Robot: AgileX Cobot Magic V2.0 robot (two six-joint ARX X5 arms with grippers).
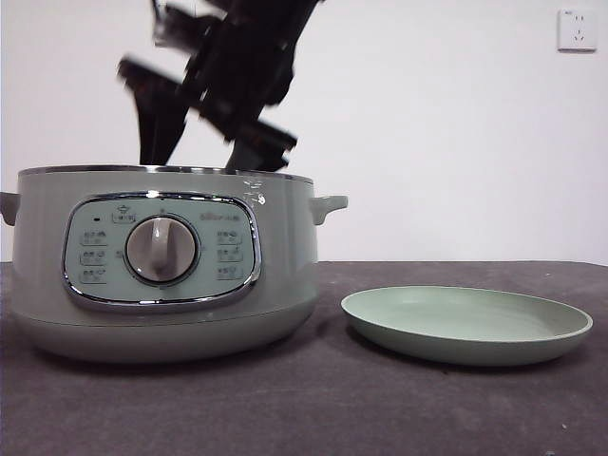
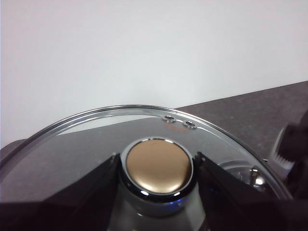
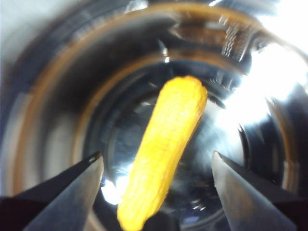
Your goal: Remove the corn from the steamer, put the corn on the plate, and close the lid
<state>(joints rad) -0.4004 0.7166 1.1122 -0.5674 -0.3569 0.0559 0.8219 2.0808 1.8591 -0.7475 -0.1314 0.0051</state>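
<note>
Corn (image 3: pixel 163 149) lies inside the steamer (image 1: pixel 285 256), between the spread jaws of the right gripper (image 3: pixel 156 166).
Left gripper (image 2: pixel 156 161) is clamped on the lid (image 2: pixel 86 130) by its knob (image 2: pixel 158 166), held off the pot; the plate (image 1: pixel 465 325) sits on the table (image 1: pixel 304 408) just beside the steamer.

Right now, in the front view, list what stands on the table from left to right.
steamer → plate. The right gripper reaches down into the steamer from above, so it has no separate place in that order.
</note>
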